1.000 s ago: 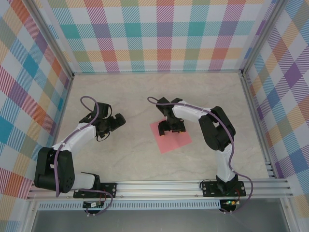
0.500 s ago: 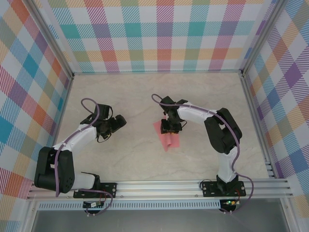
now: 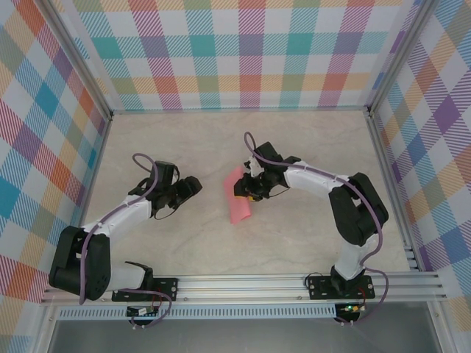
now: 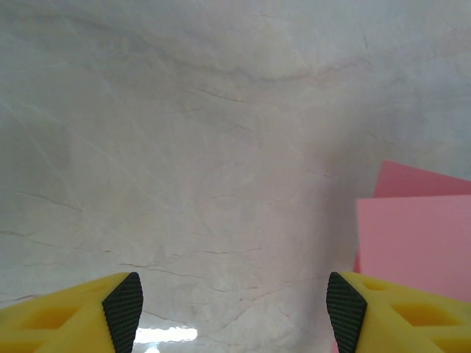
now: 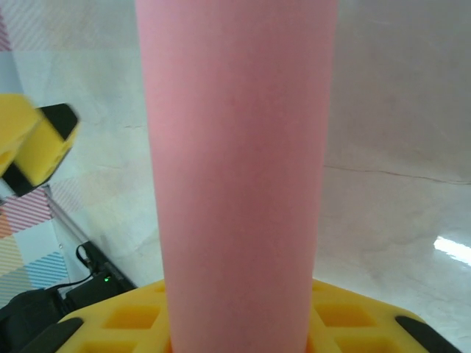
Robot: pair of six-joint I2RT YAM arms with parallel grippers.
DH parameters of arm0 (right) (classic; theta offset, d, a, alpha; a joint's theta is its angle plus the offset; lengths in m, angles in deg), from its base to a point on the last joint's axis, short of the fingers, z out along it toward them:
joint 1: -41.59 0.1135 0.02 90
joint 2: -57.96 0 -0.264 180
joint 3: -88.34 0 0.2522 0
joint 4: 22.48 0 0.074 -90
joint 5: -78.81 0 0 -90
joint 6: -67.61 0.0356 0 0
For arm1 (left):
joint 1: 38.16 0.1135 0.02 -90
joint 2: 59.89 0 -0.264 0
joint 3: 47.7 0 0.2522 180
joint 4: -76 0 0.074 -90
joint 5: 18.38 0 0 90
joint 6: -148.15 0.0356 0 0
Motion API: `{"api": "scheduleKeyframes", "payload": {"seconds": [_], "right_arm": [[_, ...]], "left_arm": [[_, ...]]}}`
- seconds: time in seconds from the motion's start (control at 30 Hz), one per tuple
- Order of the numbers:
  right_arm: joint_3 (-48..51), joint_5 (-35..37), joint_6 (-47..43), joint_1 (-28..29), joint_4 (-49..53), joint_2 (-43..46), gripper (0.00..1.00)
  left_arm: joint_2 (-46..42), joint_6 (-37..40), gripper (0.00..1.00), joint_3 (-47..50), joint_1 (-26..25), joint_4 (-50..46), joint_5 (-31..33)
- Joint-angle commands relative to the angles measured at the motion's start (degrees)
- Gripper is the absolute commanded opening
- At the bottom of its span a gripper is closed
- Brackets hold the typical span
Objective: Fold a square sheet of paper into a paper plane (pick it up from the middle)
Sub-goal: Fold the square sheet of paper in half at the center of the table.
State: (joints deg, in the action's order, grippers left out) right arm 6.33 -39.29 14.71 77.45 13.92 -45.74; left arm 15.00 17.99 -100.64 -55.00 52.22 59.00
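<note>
**Right claw pinching the sheet, left claw spread**

Near you, open table [image 3: 199,246] lies in front of both bases. Mid-table, your right gripper [image 3: 250,193] is clenched on the square sheet of paper [image 3: 237,200], which is curled into a narrow band. In the right wrist view that band covers the pinch point. Just left, your left gripper [image 4: 234,309] is spread with nothing between its jaws, and its view cuts off the sheet at the right edge. Beyond, open table runs to the checked back wall [image 3: 243,59].
</note>
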Motion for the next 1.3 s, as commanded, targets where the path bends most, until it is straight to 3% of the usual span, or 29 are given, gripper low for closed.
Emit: {"api": "scheduleKeyframes", "payload": {"seconds": [0.0,0.47,1.27], "right_arm": [[0.62,1.48,-0.09,-0.27,0.11,-2.33,0.35],[-0.56,22.11,-6.54,-0.30,9.23,-0.99,0.64],[1.51,23.66,-5.47,-2.80,8.25,-1.07,0.74]], "left_arm": [[0.90,-0.97,0.69,0.69,-2.41,2.87,-0.62],[4.64,-0.65,0.68,-1.42,-5.47,2.55,1.21],[8.34,-1.35,0.65,-3.31,-7.75,2.63,2.20]]}}
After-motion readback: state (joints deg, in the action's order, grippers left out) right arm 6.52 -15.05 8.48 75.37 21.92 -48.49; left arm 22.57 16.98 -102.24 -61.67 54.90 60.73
